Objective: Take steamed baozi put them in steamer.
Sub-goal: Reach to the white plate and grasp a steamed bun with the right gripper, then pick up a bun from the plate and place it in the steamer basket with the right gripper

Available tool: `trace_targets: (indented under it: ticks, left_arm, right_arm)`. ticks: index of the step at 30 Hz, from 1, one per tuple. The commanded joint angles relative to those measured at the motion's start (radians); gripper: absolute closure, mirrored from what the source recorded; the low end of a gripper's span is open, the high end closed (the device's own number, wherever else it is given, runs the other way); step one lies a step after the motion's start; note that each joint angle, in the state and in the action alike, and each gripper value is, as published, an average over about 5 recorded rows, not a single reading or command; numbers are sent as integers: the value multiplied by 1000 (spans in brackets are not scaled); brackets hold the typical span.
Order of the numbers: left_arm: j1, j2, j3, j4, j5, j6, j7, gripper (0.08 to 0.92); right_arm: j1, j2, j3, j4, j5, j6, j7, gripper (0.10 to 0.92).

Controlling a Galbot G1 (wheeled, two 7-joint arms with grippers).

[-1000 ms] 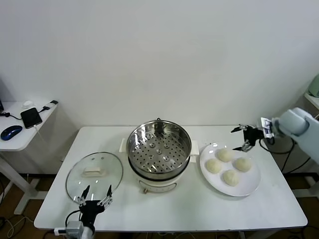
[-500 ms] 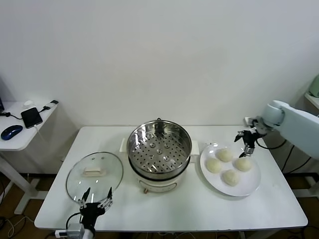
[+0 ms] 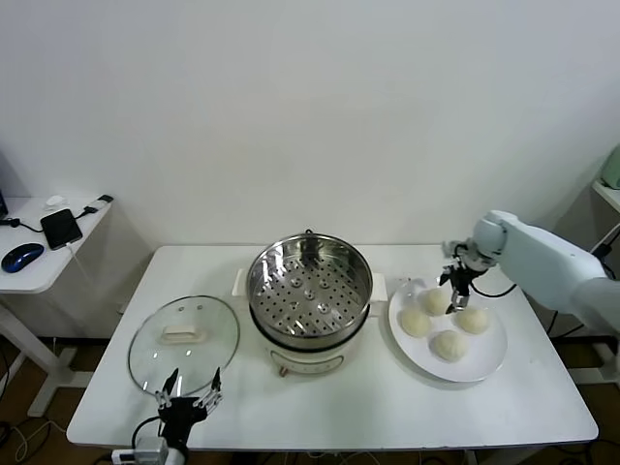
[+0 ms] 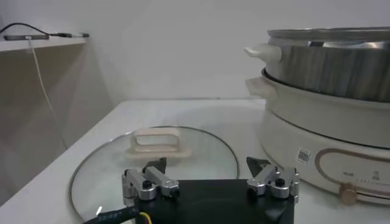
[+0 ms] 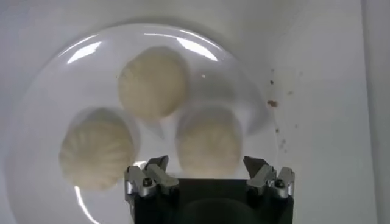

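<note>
Right gripper hovers over the far part of the white plate, right of the steamer, jaws apart and pointing down, nothing held. In the right wrist view its fingers stand wide on either side of one baozi, not touching it. Four steamed baozi sit on the plate in a cluster, near each other; the far-left one lies just under the gripper. Right wrist view shows three buns on the glossy plate. Steamer stands mid-table on the white table, steel pot with perforated tray floor on a cream base, none of the buns inside. Glass lid with white handle lies flat on the table left of the steamer, near side. Left gripper parked low at the near left table edge, just near of the lid, jaws apart, empty; the left wrist view shows its fingers spread with the lid beyond and the steamer base to one side. Side desk far left holds a phone and a blue mouse.
</note>
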Motion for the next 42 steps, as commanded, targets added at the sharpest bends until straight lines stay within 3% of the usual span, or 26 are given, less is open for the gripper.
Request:
trace_targets:
  ticks: [1,9,21,28,35,39,42]
  left_arm:
    - [1,1,2,2,2,-2,1,177]
    - [5,3,6,-4,5,-2,3,177]
    - [26,0,6,-22,17,-8,2,177]
    - [31,-4,9,-48,23,-1,2,177]
    - [33,5,13,-64,25,8,3,177]
    - [34,12,16,-61,28,8,3,177]
    - [36,15,16,-61,28,8,3,177]
  right_arm:
    - [-51,96,48,-134,-50,17,9,203]
    - [-51,109,71,-160,-80,25,7,207]
    - [43,54,-8,-65,-18,7,-36,379]
    - [411,41,-249,172,161,49,-71,389]
    - [778,170,-432,542,334,205,-127,389]
    - [797,256,-457,681,322,334,-111,389]
    - [725,302,-452,669,206,510,-80,389]
